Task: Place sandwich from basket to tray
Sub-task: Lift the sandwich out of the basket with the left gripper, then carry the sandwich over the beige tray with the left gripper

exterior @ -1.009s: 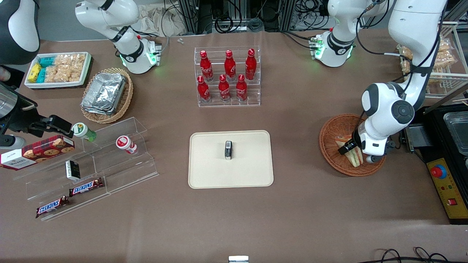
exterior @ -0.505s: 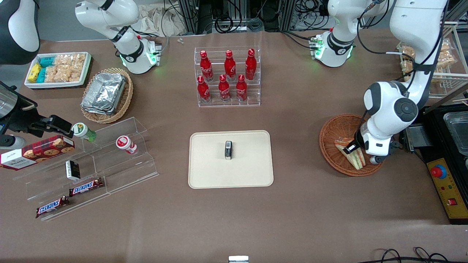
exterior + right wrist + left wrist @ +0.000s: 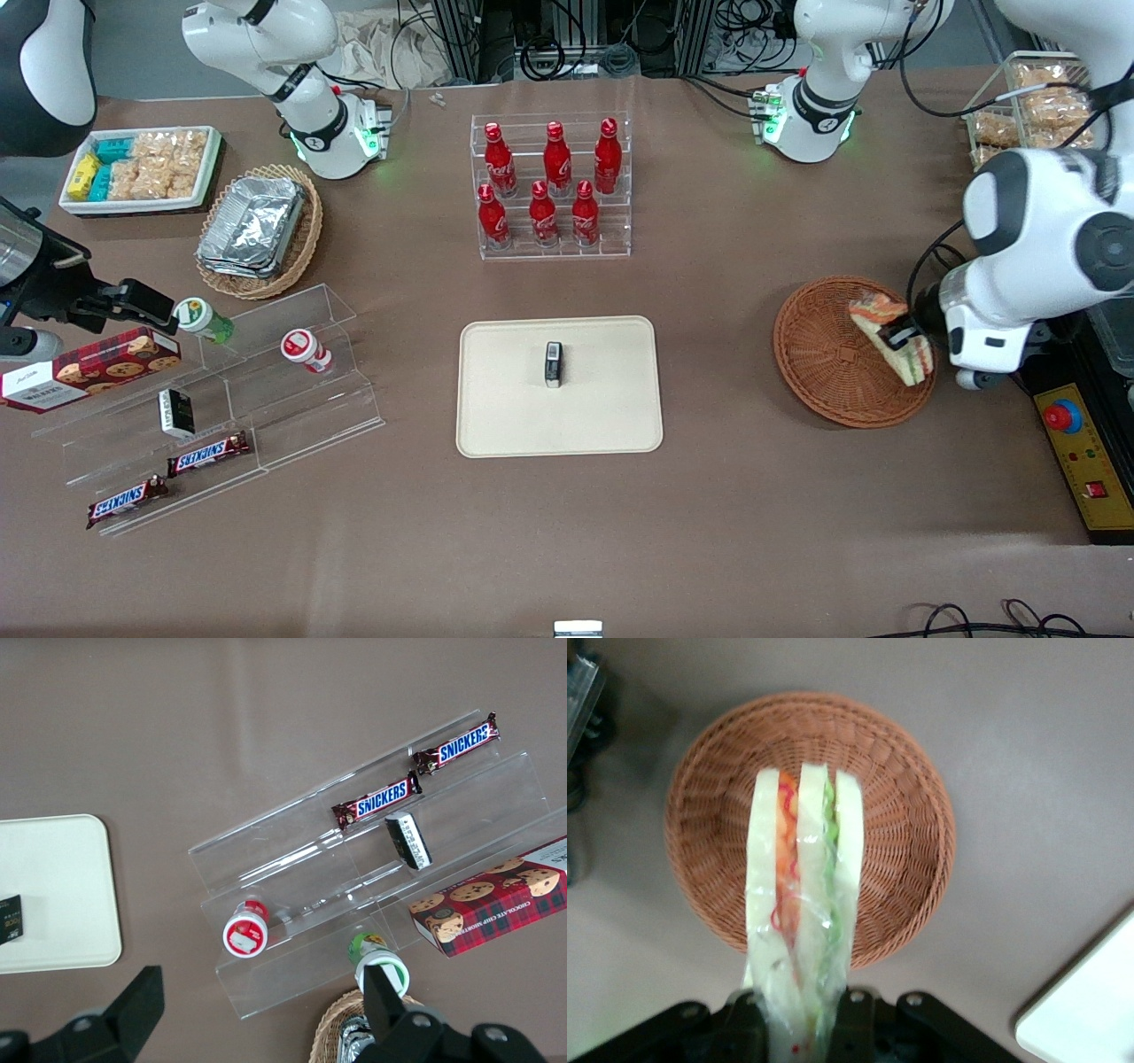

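The sandwich (image 3: 890, 341) has been lifted clear of the basket (image 3: 819, 372) and is held above it, clamped in the closed gripper (image 3: 905, 337). Pickup is judged complete; carriage to the tray (image 3: 505, 390) remains, a small dark packet (image 3: 553, 364) lying at its centre.

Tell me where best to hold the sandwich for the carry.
Keep it as now: the gripper is shut across the sandwich at its narrow end, jaws on the flat bread faces, from above. The wedge hangs clear above the basket, layers upright.
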Controlling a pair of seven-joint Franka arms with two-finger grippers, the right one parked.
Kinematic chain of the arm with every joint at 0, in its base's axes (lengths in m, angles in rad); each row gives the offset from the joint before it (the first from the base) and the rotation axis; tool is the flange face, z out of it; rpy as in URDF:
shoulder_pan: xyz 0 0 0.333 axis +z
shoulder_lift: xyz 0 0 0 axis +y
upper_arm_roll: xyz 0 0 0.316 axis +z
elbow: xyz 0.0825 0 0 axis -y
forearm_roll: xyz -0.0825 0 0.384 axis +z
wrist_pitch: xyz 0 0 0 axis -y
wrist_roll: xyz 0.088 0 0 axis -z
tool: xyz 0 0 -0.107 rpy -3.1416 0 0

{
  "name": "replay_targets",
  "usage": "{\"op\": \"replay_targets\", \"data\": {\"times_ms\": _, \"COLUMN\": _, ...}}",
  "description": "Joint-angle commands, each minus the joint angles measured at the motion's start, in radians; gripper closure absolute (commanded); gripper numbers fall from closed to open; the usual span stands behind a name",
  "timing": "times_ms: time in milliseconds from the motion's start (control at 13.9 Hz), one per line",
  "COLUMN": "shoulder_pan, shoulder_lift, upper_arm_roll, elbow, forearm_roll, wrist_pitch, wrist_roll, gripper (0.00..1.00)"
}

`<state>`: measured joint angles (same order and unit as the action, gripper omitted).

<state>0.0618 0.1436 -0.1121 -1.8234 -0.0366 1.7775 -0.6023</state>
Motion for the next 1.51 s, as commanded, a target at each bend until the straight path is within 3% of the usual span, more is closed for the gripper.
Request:
{"op": "replay_targets", "data": {"times_ms": 0, "shoulder_pan": 0.0, "shoulder_lift": 0.017, "upper_arm_roll": 0.005, "elbow": 0.226, "forearm_roll": -0.002, "wrist_pitch": -0.243, "wrist_roll": 0.084, "gripper": 1.0}}
{"op": "replay_targets", "data": {"times_ms": 216, "shoulder_pan": -0.013, "shoulder_lift": 0.022, "upper_arm_roll": -0.004, "elbow": 0.321, "forearm_roll": -0.068, "wrist_pitch": -0.283, "wrist_roll": 0.081, "gripper": 1.0}}
{"op": "replay_targets", "data": {"times_ms": 432, "shoulder_pan": -0.042, "shoulder_lift": 0.071, "upper_arm_roll": -0.111, "elbow": 0.326, "forearm_roll": -0.069, "wrist_pitch": -0.256, "wrist_roll": 0.07, "gripper": 1.0}}
{"op": "replay_targets", "data": {"times_ms": 721, "shoulder_pan": -0.172, "shoulder_lift": 0.2, "upper_arm_roll": -0.182, "elbow": 0.32, "forearm_roll": -0.055, "wrist_pitch": -0.047, "wrist_roll": 0.065, "gripper": 1.0}}
{"op": "replay_targets", "data": {"times_ms": 1009, "shoulder_pan": -0.194, "shoulder_lift": 0.283, "upper_arm_roll": -0.184, "elbow": 0.325, "forearm_roll": 0.006, "wrist_pitch": -0.006, "wrist_roll": 0.064, "gripper": 1.0}}
{"op": "replay_targets", "data": {"times_ms": 1225, "shoulder_pan": -0.239, "shoulder_lift": 0.405, "upper_arm_roll": -0.216, "elbow": 0.325, "forearm_roll": 0.017, "wrist_pitch": 0.135, "wrist_roll": 0.064, "gripper": 1.0}}
{"op": "replay_targets", "data": {"times_ms": 1441, "shoulder_pan": -0.299, "shoulder_lift": 0.546, "upper_arm_roll": -0.202, "elbow": 0.387, "forearm_roll": 0.101, "wrist_pitch": 0.294, "wrist_roll": -0.072, "gripper": 1.0}}
